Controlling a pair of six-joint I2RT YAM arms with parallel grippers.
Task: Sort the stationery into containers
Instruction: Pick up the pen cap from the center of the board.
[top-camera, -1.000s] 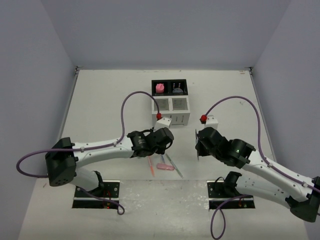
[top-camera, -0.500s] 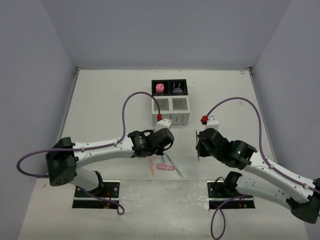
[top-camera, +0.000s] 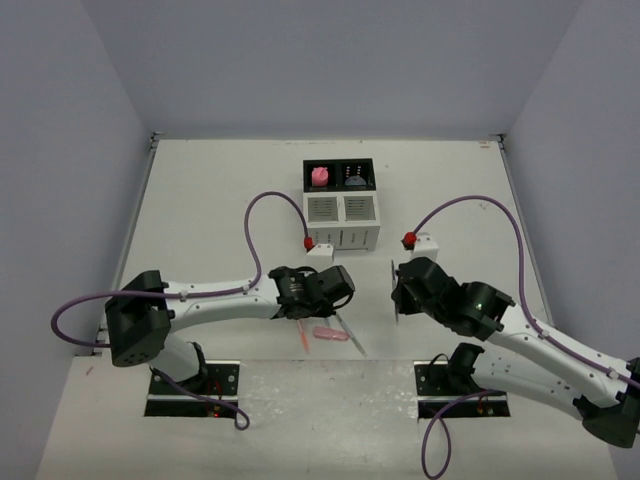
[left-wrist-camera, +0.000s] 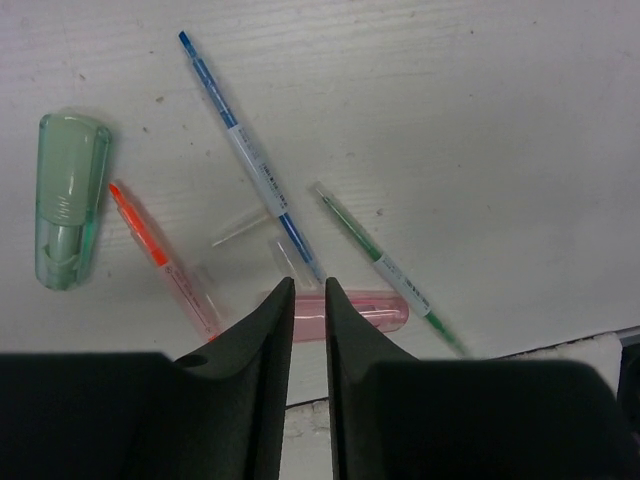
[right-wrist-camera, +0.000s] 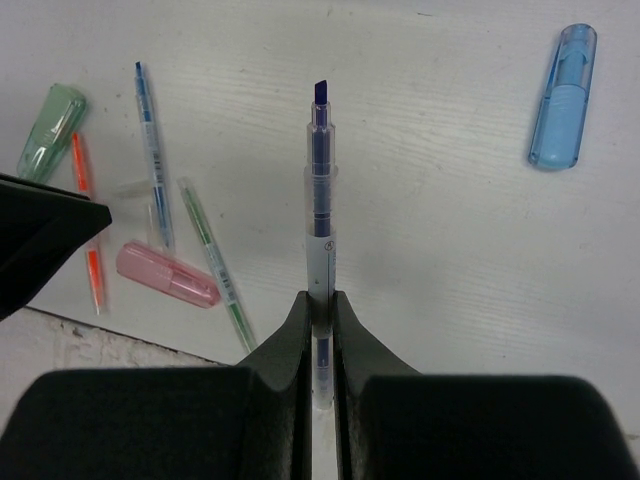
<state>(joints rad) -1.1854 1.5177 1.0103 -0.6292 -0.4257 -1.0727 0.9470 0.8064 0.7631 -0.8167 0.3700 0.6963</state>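
Note:
In the left wrist view my left gripper (left-wrist-camera: 309, 285) hovers over a pink marker (left-wrist-camera: 365, 310) lying crosswise on the table. Its jaws stand a narrow gap apart with nothing between them. Around it lie a blue pen (left-wrist-camera: 245, 150), a green pen (left-wrist-camera: 385, 265), an orange pen (left-wrist-camera: 160, 255) and a green marker (left-wrist-camera: 70, 200). My right gripper (right-wrist-camera: 320, 300) is shut on a dark blue pen (right-wrist-camera: 320, 180) that sticks out ahead of the fingers, above the table. A blue marker (right-wrist-camera: 562, 95) lies to its far right. The containers (top-camera: 340, 212) stand at the table's middle back.
The organizer's two black bins hold a pink eraser (top-camera: 320, 177) and a round grey-blue puck (top-camera: 355, 176); its two white slotted bins face the arms. Purple cables arc above both wrists. The loose pens lie close to the table's near edge (top-camera: 330, 358).
My left gripper has drifted slightly toward the near edge, over the pens, and its jaws have narrowed. The right arm and its pen have stayed put.

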